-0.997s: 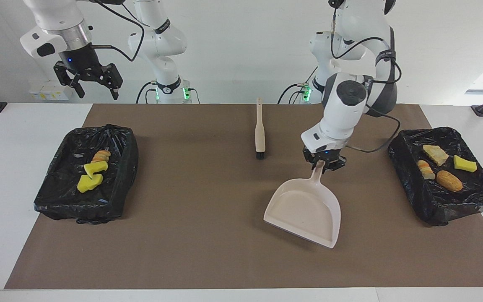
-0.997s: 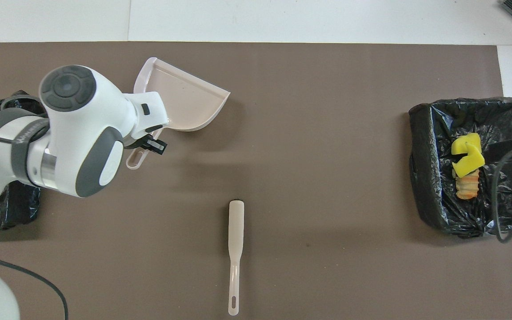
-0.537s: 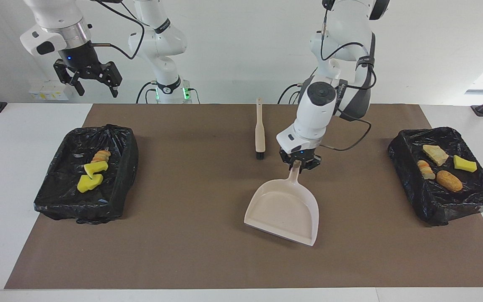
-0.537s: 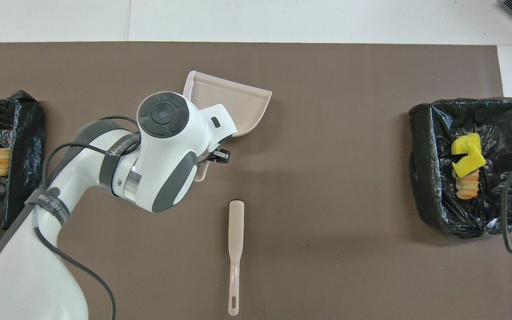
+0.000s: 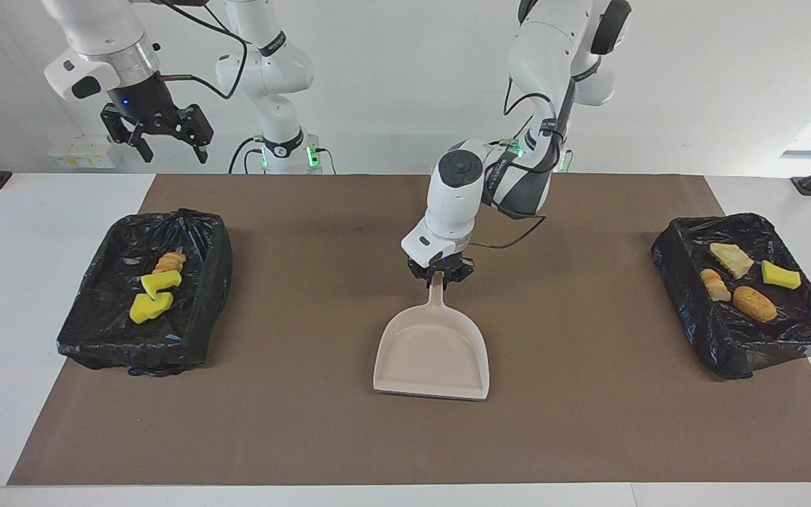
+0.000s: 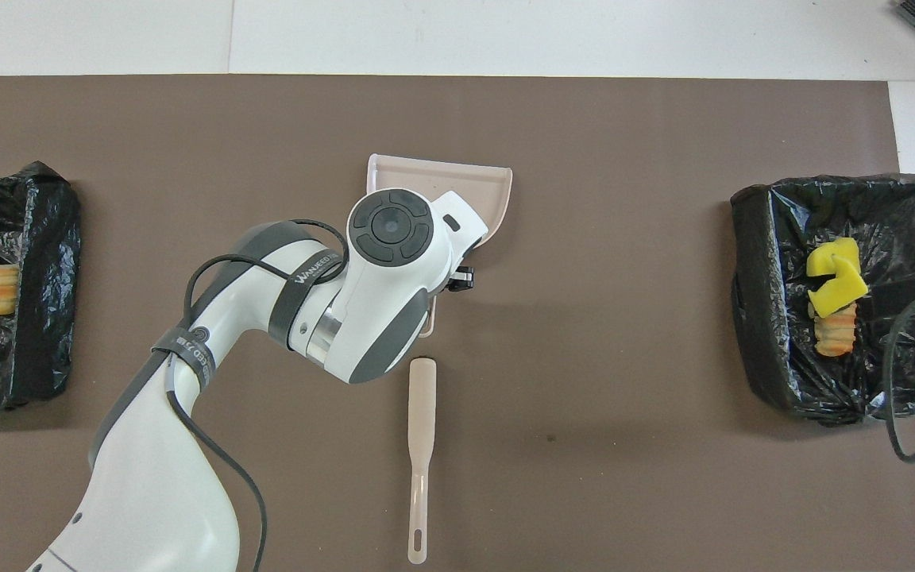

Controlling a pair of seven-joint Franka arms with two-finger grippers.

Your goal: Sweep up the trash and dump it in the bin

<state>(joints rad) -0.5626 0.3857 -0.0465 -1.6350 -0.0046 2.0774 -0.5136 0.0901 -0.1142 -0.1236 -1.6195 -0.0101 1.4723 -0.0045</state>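
The beige dustpan [image 5: 434, 352] lies flat in the middle of the brown mat, its mouth turned away from the robots. My left gripper [image 5: 438, 274] sits low over the end of its handle. In the overhead view the left arm covers the handle and much of the dustpan [image 6: 493, 191]. Trash lies in both bins. Yellow sponge pieces [image 5: 152, 296] and an orange chunk are in the bin [image 5: 212, 296] at the right arm's end. Bread-like chunks [image 5: 754, 303] and a yellow sponge are in the bin [image 5: 687, 296] at the left arm's end. My right gripper [image 5: 155, 134] hangs open, high over its bin.
The beige brush [image 6: 421, 429] lies on the mat between the dustpan and the robots, handle toward them. The left arm hides it in the facing view. The right arm's cable [image 6: 902, 381] loops over the bin [image 6: 759, 318] at its end.
The left arm has carried the dustpan across the mat toward the right arm's end, to the middle, and turned it square. The right gripper has barely shifted.
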